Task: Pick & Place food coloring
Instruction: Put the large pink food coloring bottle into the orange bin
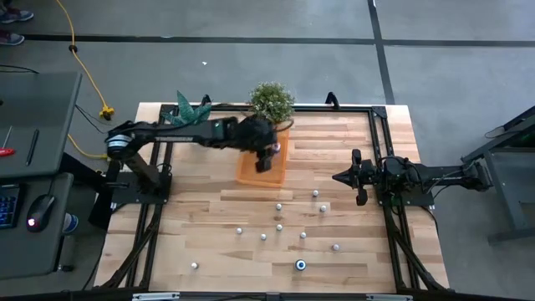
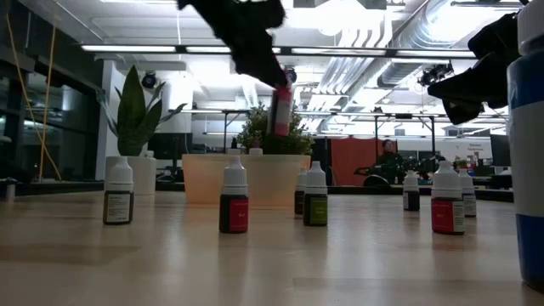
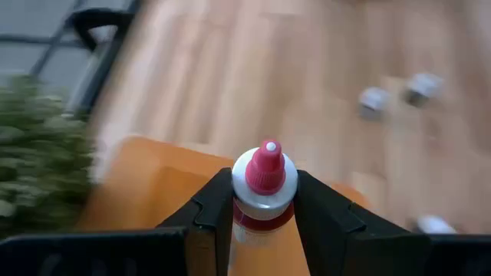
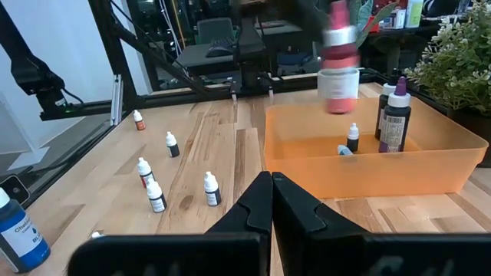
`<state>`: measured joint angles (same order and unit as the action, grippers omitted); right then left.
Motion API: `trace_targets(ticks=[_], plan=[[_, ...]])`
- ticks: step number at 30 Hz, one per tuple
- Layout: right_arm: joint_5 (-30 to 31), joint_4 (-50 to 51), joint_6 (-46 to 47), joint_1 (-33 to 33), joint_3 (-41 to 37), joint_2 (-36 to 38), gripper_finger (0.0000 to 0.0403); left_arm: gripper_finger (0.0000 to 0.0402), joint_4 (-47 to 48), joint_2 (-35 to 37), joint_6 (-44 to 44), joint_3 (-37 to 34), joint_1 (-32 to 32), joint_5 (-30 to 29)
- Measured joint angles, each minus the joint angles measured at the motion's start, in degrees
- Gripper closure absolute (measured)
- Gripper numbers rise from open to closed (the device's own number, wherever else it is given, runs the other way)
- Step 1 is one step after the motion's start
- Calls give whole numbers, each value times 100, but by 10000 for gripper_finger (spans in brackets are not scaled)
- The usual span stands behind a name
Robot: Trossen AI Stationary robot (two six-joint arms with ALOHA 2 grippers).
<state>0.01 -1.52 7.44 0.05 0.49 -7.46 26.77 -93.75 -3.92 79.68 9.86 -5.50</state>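
My left gripper (image 1: pixel 266 159) hangs over the orange tray (image 1: pixel 248 173), shut on a food coloring bottle (image 3: pixel 265 184) with a pink tip, white collar and red label. This bottle shows blurred above the tray in the right wrist view (image 4: pixel 338 65) and in the low view (image 2: pixel 280 109). Several tiny white-capped bottles (image 1: pixel 279 226) stand upright on the wood in front of the tray. A blue one (image 1: pixel 301 265) stands near the front edge. A purple bottle (image 4: pixel 394 115) and a small one (image 4: pixel 352 138) sit in the tray. My right gripper (image 1: pixel 343 177) waits shut at the table's right. My left gripper pinches the bottle between its two fingers (image 3: pixel 211 207), one on each side of the body just below the white collar (image 3: pixel 263 221). The bottle's lower end sticks out past the fingertips. The bottle is lifted clear, above the orange tray.
A leafy potted plant (image 1: pixel 272 100) stands at the tray's far end and a teal plant (image 1: pixel 189 109) to its left. A large blue bottle (image 4: pixel 19 230) stands close to the low camera. Black frame rails (image 1: pixel 384 150) run along the table's sides.
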Motion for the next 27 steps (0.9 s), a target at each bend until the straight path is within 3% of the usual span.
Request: trace_targets(ticks=[4,10,27], plan=[[0,0,0,-1,1,-2,402,298,157,-491,589,482,258,-466],[1,-1,0,0,0,-4,402,298,-57,-963,1696,546,527,-905],[1,0,0,1,1,-2,402,298,-1100,-1860,2695,538,551,-1884]])
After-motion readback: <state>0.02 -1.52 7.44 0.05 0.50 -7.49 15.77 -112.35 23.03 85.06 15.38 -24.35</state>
